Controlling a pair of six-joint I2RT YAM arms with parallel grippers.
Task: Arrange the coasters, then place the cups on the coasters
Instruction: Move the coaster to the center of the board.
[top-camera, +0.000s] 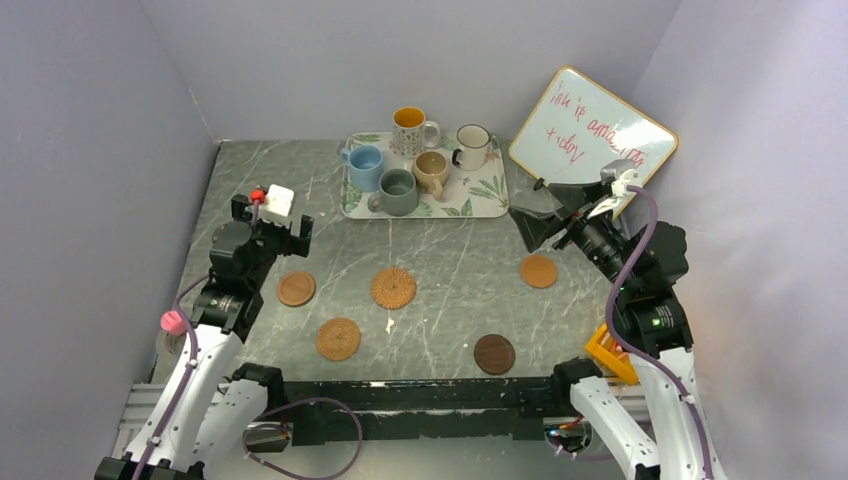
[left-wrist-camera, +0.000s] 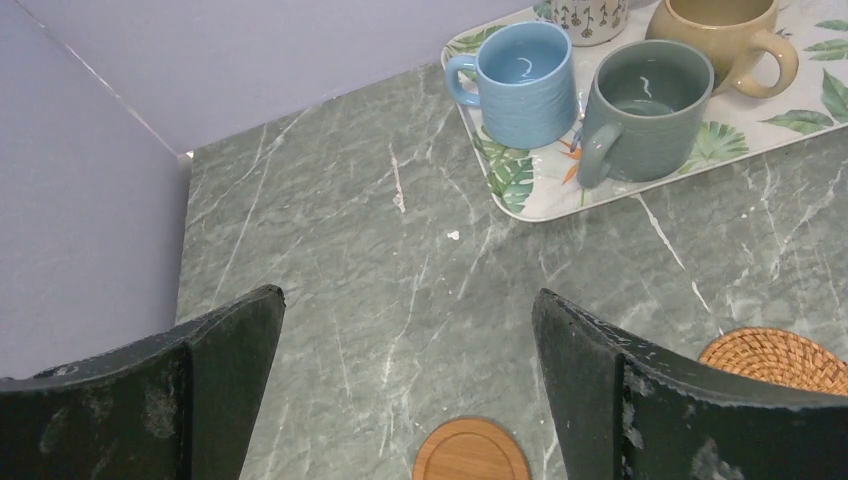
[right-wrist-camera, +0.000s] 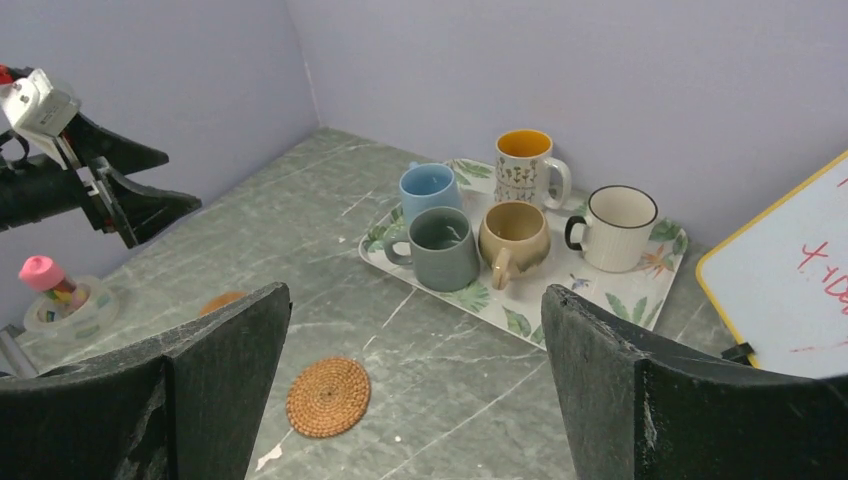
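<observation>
Five cups stand on the leaf-print tray (top-camera: 482, 196) at the back: light blue (top-camera: 365, 167), grey-green (top-camera: 397, 192), tan (top-camera: 431, 172), white with a dark rim (top-camera: 472, 146) and patterned with an orange inside (top-camera: 408, 130). Five coasters lie scattered on the marble table: smooth tan (top-camera: 296, 289), woven (top-camera: 393, 288), woven (top-camera: 338, 339), smooth tan (top-camera: 538, 271) and dark brown (top-camera: 494, 354). My left gripper (left-wrist-camera: 408, 298) hangs open and empty above the left smooth coaster (left-wrist-camera: 470, 452). My right gripper (right-wrist-camera: 416, 293) is open and empty too, raised over the right side and looking at a woven coaster (right-wrist-camera: 328, 397).
A whiteboard (top-camera: 592, 130) with red writing leans on the back right wall. A pink-capped item on a tape roll (right-wrist-camera: 60, 300) sits at the table's left edge. An orange part (top-camera: 610, 352) sits by the right arm's base. Purple walls enclose three sides.
</observation>
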